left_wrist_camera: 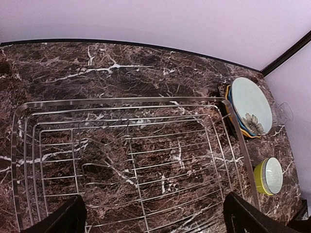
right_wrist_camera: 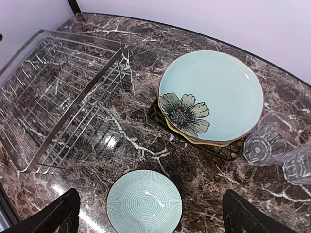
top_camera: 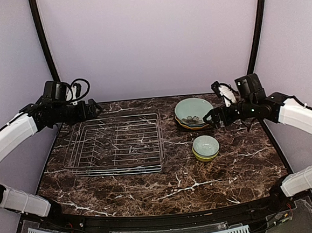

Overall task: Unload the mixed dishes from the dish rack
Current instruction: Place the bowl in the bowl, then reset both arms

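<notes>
- The left fingers (left_wrist_camera: 68, 218), spread wide and empty, hang above the rack (left_wrist_camera: 136, 160). Its long side runs across their gap, and no dish shows in it.
- The right fingers (right_wrist_camera: 58, 213), equally wide and empty, are nearer the dishes. The stacked plates (right_wrist_camera: 214, 94) lie ahead of them and the bowls (right_wrist_camera: 144, 208) between them, on the counter (right_wrist_camera: 121, 131).
- Only the right wrist view shows the glasses (right_wrist_camera: 267, 138) clearly, beside the plates.

The dish rack (left_wrist_camera: 127, 145) ahead of the left fingers (left_wrist_camera: 243, 216) is silver wire on a glossy marble-look tabletop (left_wrist_camera: 97, 63) (glare shows). Ahead of the right fingers (right_wrist_camera: 58, 213), the flower plate (right_wrist_camera: 218, 87) looks smooth glazed ceramic; the glasses (right_wrist_camera: 267, 141) are clear and ribbed.
</notes>
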You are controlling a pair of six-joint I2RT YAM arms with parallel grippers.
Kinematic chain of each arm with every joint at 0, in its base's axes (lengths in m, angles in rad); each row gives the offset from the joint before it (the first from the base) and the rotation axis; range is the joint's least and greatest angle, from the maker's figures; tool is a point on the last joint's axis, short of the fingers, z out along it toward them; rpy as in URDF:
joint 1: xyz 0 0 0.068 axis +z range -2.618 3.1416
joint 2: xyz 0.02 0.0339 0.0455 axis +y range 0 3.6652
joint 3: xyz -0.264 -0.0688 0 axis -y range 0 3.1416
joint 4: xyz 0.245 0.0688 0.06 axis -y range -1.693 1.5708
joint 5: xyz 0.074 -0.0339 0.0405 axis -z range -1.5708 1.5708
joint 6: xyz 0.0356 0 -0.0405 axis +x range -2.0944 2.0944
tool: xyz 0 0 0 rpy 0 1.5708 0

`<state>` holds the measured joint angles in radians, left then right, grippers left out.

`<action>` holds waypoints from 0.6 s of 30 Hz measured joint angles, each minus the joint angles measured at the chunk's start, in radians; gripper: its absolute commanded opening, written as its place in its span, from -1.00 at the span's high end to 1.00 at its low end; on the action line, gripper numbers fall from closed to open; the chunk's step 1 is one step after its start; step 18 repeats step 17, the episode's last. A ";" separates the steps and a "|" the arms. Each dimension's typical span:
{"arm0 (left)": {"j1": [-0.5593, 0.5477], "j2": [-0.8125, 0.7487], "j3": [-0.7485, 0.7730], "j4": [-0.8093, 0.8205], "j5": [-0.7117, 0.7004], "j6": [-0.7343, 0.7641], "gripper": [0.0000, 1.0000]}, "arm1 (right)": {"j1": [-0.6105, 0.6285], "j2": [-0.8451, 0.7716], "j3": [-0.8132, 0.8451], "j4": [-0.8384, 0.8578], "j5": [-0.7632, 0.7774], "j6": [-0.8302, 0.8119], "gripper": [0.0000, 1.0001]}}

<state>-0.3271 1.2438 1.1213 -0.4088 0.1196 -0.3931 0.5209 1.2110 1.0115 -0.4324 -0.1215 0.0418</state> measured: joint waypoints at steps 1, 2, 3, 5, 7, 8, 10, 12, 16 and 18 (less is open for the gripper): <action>-0.001 0.000 -0.011 -0.006 -0.014 0.005 -0.97 | -0.027 -0.013 -0.027 0.023 -0.032 0.015 -0.97; -0.004 0.000 -0.023 -0.011 -0.031 0.010 -0.97 | -0.062 -0.028 -0.060 0.055 -0.074 0.033 -0.97; -0.009 0.000 -0.035 -0.015 -0.054 0.017 -0.97 | -0.090 -0.039 -0.089 0.082 -0.109 0.050 -0.97; -0.023 0.000 -0.057 -0.030 -0.106 0.035 -0.97 | -0.144 -0.057 -0.146 0.138 -0.180 0.084 -0.97; -0.040 0.000 -0.072 -0.043 -0.149 0.048 -0.97 | -0.182 -0.065 -0.192 0.182 -0.234 0.114 -0.97; -0.050 0.000 -0.079 -0.050 -0.172 0.054 -0.98 | -0.197 -0.068 -0.213 0.202 -0.258 0.129 -0.97; -0.064 -0.001 -0.091 -0.057 -0.209 0.065 -0.97 | -0.217 -0.072 -0.248 0.236 -0.299 0.156 -0.97; -0.077 -0.003 -0.106 -0.059 -0.243 0.072 -0.98 | -0.224 -0.072 -0.267 0.264 -0.332 0.177 -0.97; -0.086 -0.003 -0.122 -0.061 -0.286 0.077 -0.97 | -0.230 -0.072 -0.279 0.307 -0.378 0.204 -0.97; -0.086 -0.003 -0.124 -0.061 -0.294 0.077 -0.98 | -0.232 -0.072 -0.279 0.315 -0.386 0.207 -0.97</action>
